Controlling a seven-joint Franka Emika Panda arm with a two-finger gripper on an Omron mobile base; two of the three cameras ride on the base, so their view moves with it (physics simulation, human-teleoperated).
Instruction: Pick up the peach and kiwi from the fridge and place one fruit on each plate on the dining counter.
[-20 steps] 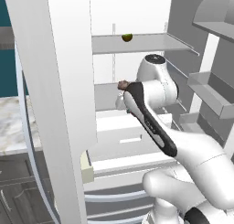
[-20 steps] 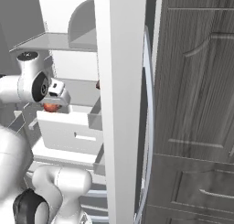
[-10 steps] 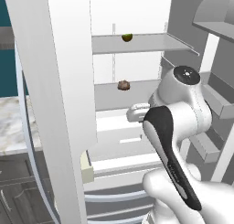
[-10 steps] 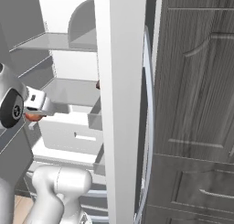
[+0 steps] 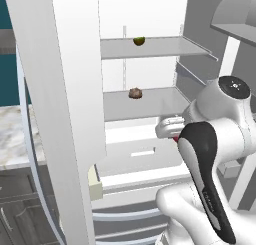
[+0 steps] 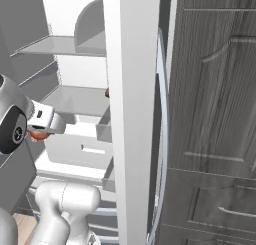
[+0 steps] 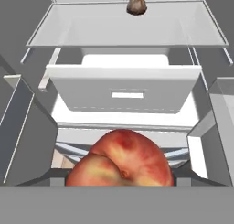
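Peach (image 7: 122,160) (round, crease toward camera) sits gripped in end effector (image 7: 119,175).

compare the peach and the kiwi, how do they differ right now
The peach is orange-red; the kiwi is olive-green. The peach sits between the gripper fingers, out in front of the fridge drawers; the kiwi rests untouched on the upper shelf. Both are small round fruits.

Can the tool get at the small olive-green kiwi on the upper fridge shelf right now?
Probably not yet. The tool is shut on the orange-red peach, so its jaws are full. The small olive-green kiwi sits unobstructed on the upper grey shelf, well above the tool.
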